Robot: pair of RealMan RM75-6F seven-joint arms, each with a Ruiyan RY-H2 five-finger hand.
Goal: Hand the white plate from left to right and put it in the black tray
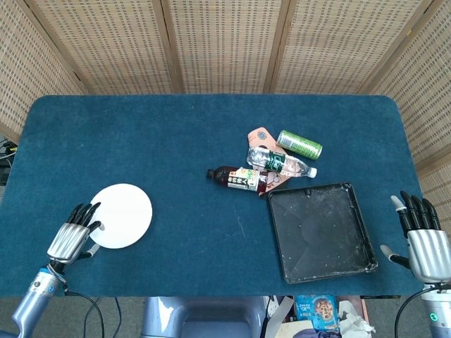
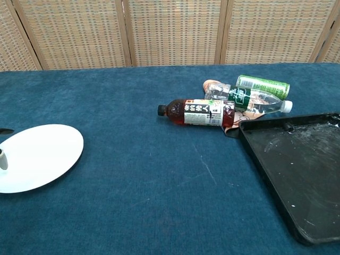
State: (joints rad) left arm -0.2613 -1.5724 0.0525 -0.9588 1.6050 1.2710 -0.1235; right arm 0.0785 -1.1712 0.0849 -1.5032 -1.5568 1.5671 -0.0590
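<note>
The white plate lies flat on the blue cloth at the front left. My left hand is at the plate's left rim, its dark fingertips stretched over the edge and its thumb against the rim; I see no clear grip. The black tray lies at the front right with nothing in it. My right hand hovers past the tray's right side by the table corner, fingers spread and holding nothing. The chest view does not show it.
Just behind the tray's far left corner lie a dark tea bottle, a clear water bottle, a green can and a pink packet. A wicker screen stands behind the table.
</note>
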